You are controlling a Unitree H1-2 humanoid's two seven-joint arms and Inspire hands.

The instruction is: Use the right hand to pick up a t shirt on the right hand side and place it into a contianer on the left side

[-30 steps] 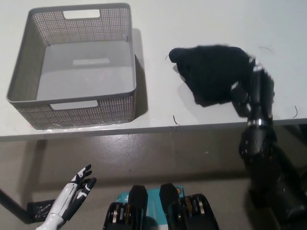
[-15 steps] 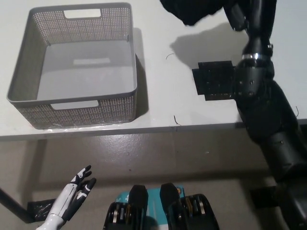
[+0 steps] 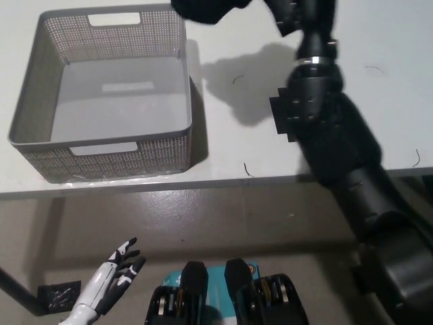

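While the white left robot hand [image 3: 111,284] idles low below the desk [image 3: 230,152] edge, fingers spread and empty, the grey perforated plastic basket [image 3: 101,152] lies just left of the bunched black t-shirt [image 3: 206,8], which the black right robot hand [image 3: 287,15] grips aloft.

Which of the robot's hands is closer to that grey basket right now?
The right. The black right robot hand holds a dark shirt just above the basket's far right corner. The white left robot hand hangs below the table, well short of it.
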